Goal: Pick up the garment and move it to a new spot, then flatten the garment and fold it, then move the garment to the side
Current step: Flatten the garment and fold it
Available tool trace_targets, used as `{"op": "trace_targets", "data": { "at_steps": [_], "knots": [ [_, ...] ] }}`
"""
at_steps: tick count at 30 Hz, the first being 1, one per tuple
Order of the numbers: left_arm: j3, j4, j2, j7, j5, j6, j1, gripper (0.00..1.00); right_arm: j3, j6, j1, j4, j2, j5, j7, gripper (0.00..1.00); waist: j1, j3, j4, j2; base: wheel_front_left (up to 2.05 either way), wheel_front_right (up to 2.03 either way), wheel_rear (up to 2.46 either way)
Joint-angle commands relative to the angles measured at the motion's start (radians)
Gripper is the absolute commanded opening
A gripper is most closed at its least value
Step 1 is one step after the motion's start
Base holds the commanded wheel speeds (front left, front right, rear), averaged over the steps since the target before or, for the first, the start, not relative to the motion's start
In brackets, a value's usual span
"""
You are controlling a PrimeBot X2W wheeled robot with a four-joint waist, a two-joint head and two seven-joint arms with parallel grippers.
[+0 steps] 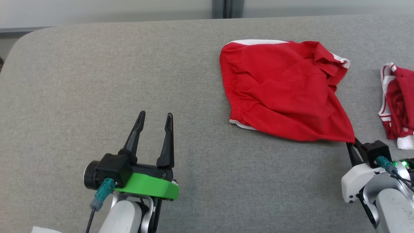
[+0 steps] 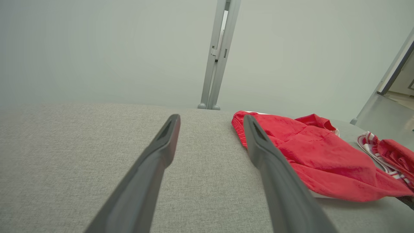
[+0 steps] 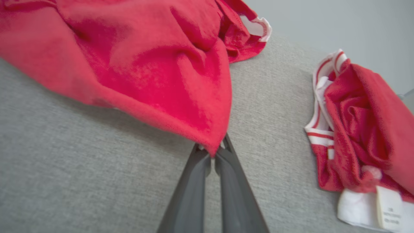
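Right jaws clamped on garment point(image 1: 284, 90) corner, cloth spread ahead of tips: likely grip for dragging to new spot. Left jaws apart, empty, waiting.

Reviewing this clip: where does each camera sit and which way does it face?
Head view: on the head, looking down at the grey surface; left gripper open, right gripper shut on the red garment.
Left wrist view: on the left wrist, looking along its spread fingers toward a pale wall.
Right wrist view: on the right wrist, along its closed fingers.
All share the red garment.
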Motion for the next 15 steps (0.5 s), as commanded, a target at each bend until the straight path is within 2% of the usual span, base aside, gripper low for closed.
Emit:
{"op": "trace_targets", "data": {
  "at_steps": [1, 3, 4, 9, 15],
  "knots": [
    [0.000, 0.001, 0.003, 0.000, 0.009, -0.001, 0.008, 1.00, -0.011, -0.001, 0.017, -0.023, 0.002, -0.015, 0.015, 0.00, 0.0000, -0.026, -0.054, -0.0001, 0.00, 0.00, 0.00],
    [-0.004, 0.004, 0.003, 0.000, 0.010, -0.005, 0.002, 1.00, -0.032, -0.001, 0.027, -0.060, 0.014, -0.032, 0.029, 0.00, 0.0000, -0.022, -0.064, -0.0001, 0.00, 0.00, 0.00],
    [-0.008, 0.007, 0.003, 0.000, 0.011, -0.008, -0.001, 1.00, -0.038, -0.001, 0.033, -0.077, 0.018, -0.043, 0.033, 0.98, 0.0000, -0.020, -0.067, -0.0001, 0.00, 0.00, 0.00],
    [-0.009, 0.014, 0.003, 0.000, 0.014, -0.010, -0.014, 1.00, -0.026, -0.001, 0.033, -0.145, 0.058, -0.041, -0.005, 1.00, 0.0000, -0.008, -0.085, -0.0001, 0.00, 0.00, 0.00],
    [-0.024, 0.046, 0.003, 0.000, 0.032, -0.032, -0.024, 1.00, 0.048, -0.001, 0.073, -0.220, 0.114, 0.068, -0.069, 1.00, 0.0000, -0.006, -0.116, -0.0001, 0.00, 0.00, 0.00]
  ]
}}
